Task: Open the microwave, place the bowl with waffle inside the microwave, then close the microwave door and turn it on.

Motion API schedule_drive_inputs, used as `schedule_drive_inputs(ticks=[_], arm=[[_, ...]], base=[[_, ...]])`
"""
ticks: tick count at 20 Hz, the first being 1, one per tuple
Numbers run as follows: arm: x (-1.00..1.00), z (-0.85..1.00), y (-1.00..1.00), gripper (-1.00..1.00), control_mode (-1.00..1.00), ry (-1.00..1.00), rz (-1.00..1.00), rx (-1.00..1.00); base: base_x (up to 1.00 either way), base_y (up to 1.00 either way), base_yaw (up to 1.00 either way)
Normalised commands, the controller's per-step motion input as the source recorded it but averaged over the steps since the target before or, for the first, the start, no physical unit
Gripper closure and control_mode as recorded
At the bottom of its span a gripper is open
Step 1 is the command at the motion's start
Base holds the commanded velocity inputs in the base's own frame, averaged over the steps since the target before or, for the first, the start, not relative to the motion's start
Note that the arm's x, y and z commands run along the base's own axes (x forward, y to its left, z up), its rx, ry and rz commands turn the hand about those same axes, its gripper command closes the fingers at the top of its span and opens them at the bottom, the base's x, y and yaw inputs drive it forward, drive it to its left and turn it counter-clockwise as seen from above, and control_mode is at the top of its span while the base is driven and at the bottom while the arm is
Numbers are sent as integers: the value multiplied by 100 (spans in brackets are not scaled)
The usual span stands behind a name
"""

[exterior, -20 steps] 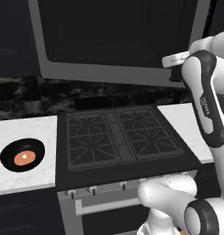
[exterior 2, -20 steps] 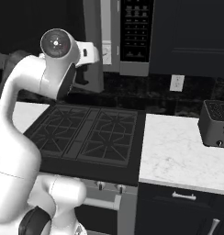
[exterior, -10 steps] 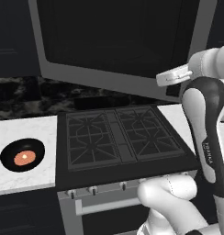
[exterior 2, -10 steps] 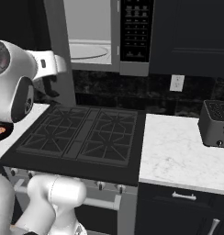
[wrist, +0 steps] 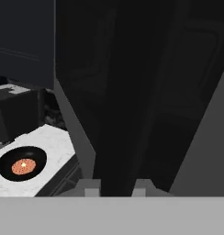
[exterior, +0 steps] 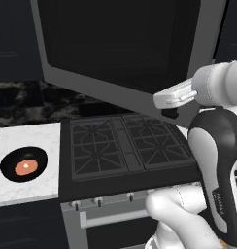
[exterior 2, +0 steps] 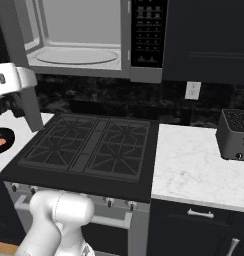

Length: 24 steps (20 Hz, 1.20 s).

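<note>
- Sitting on the white marble counter (exterior: 40,138) left of the stove (exterior: 125,146), the bowl with waffle (exterior: 24,164) lay near that counter's front edge, well apart from the arm.
- The microwave (exterior 2: 94,37) hung above the stove with its cavity exposed, its round turntable (exterior 2: 76,55) bare.
- The microwave door (exterior: 125,48) stood swung wide out over the stove, its dark glass facing the left base camera.
- The gripper (wrist: 114,187) was close up against the door's dark face; its two pale finger tips rose at the bottom of the hand view, a modest gap between them and the door's dark handle seen there, though whether they were parted or pinching could not be told.
- The bowl looked light, rigid and shallow, so it would likely lift easily but tip if taken off-centre.
- Its thin black rim seemed the sensible hold, one finger inside and one outside, away from the waffle disc.
- The waffle lay loose in the middle and could slide if the bowl were tilted; a level carry seemed wise.
- The smooth rim might prove slippery under a narrow pinch.
</note>
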Motion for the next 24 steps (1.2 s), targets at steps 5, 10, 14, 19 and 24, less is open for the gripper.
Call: schedule_drive_inputs(ticks=[5,10,14,19,24], arm=[[-21,1,20,-100,-100,0,0,-1],[-89,0,-3,-100,-100,-8,2,1],[-100,1,-29,-100,-100,-13,0,10],[-63,5,-66,-100,-100,-14,0,19],[-9,2,-97,-100,-100,-12,5,27]], base=[[0,0,0],[0,0,0],[0,0,0],[0,0,0],[0,0,0]])
